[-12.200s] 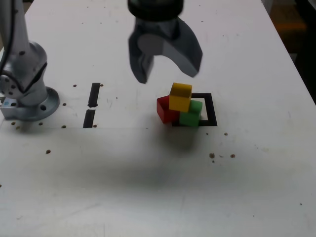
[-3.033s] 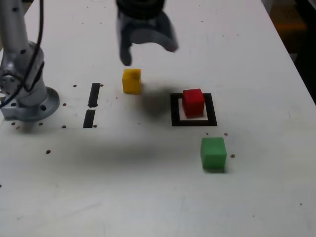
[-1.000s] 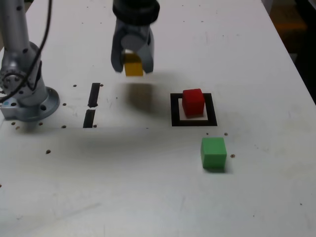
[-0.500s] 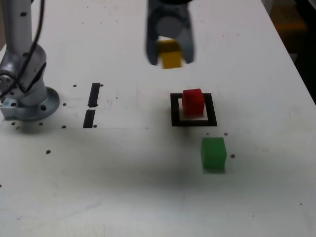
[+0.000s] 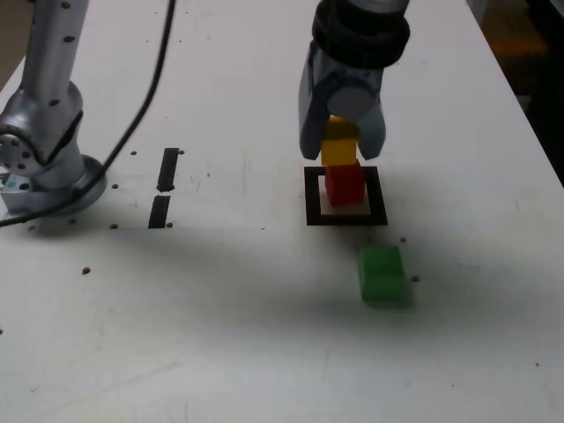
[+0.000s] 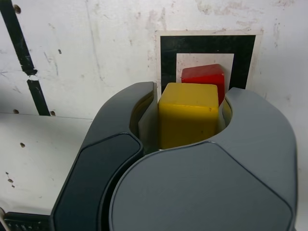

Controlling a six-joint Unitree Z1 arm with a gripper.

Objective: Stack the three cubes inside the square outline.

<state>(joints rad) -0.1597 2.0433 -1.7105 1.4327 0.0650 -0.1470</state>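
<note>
A pale, scuffed tabletop dotted with small brown holes and specks fills most of the exterior view, and we see an orange-brown patch [image 5: 511,55] beyond its edge, between one and two o'clock from the square outline [image 5: 378,198]. We read all our clock directions in that view.

Our gripper [image 5: 342,148] is clamped on the yellow cube [image 5: 339,152], with one curved grey finger on either side of it. We have the yellow cube in the air at twelve o'clock from the outline's centre, and it overlaps the top edge of the red cube [image 5: 345,187] as we look. We cannot tell whether those two touch.

The red cube rests on the white centre of the black outline, and we see bare white at its six and nine o'clock sides. The wrist view also shows us the red cube within the frame, partly hidden behind the yellow one.

At five o'clock from the outline, outside it and apart from it, we find the green cube [image 5: 382,273] on the tabletop. Out at nine o'clock lie two short black bars [image 5: 165,188], end to end, and farther that way stands the arm's round metal base [image 5: 77,196], crossed by a dark cable [image 5: 132,129].
</note>
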